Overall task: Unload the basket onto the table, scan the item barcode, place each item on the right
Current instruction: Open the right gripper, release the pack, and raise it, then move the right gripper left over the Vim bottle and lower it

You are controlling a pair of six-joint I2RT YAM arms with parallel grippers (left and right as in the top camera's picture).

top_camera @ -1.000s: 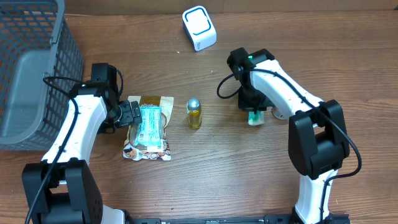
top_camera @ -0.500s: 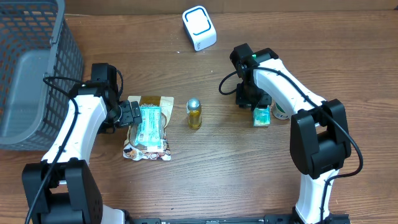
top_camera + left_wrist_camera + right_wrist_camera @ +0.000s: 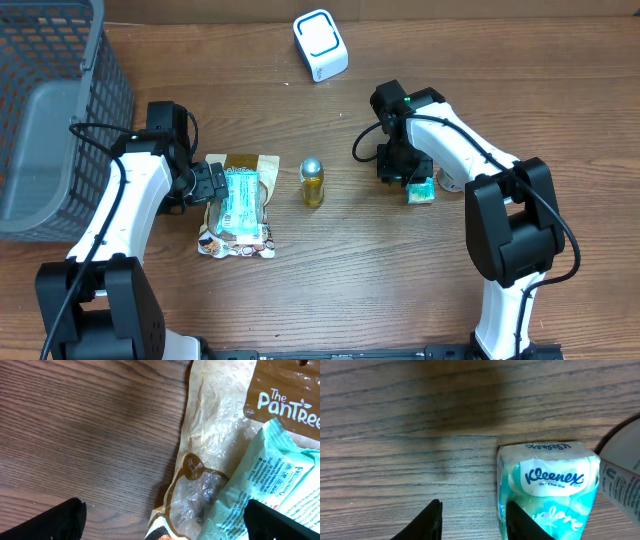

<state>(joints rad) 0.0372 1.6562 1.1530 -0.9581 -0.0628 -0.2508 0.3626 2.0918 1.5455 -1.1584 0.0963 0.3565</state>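
Put-down step, I'd say. Right gripper [image 3: 475, 506] was partly spread over bare tabletop [image 3: 395, 435], with the Kleenex pack [image 3: 547, 480] just beside it, lower right of the wrist view, not pinched. Left gripper [image 3: 162, 505] hung spread wide over the snack pouch [image 3: 220, 435]. Next it'd need to lift away empty, leaving the pack on the table.

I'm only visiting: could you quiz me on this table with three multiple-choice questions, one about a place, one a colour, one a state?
1. Where is the basket? A) left edge B) centre C) right edge
2. What colour is the tissue pack? A) red B) teal and white C) black
3. The left gripper is: A) open B) shut C) out of view
Answers: A, its mesh wall fills the overhead view's left side; B, the wrapper shows it; A, its fingers stand wide apart over the pouch.
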